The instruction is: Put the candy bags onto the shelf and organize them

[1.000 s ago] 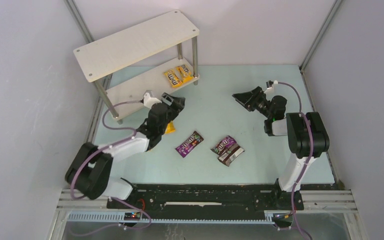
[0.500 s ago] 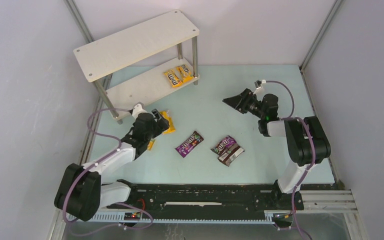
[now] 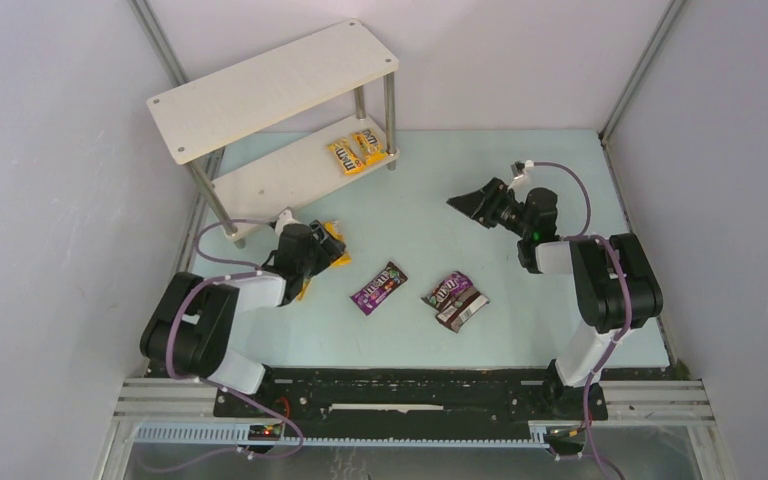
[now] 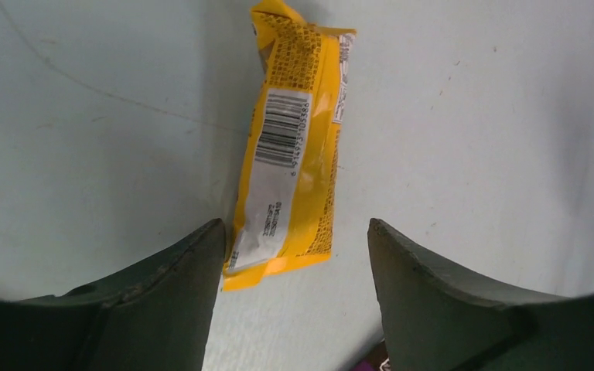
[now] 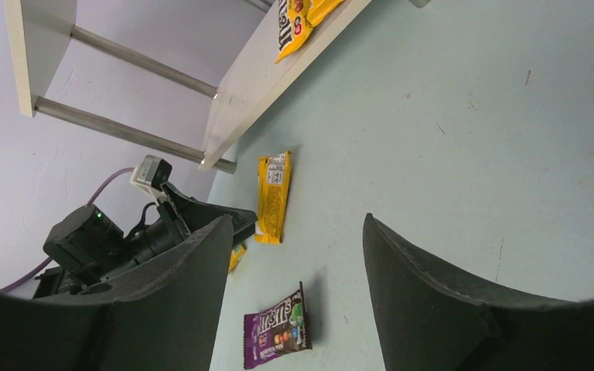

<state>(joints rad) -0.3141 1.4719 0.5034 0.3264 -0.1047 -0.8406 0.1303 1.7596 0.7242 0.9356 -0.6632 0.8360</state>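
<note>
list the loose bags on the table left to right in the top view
half-hidden yellow bag, yellow bag, purple bag, second purple bag; brown bag overlaps that one, so left out

Lighting is bright, even, from above. Soft shadows lie under the pale off-white two-tier shelf [image 3: 260,85] and beside the glossy yellow candy packet [image 4: 290,154]. Wrist views bow at the edges; the dark left gripper fingers [image 4: 162,309] look slightly soft.

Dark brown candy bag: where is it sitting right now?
In the top view, the dark brown candy bag lies on the table right of centre. It is tucked against the near side of a purple bag, closer to the right arm's side.
</note>
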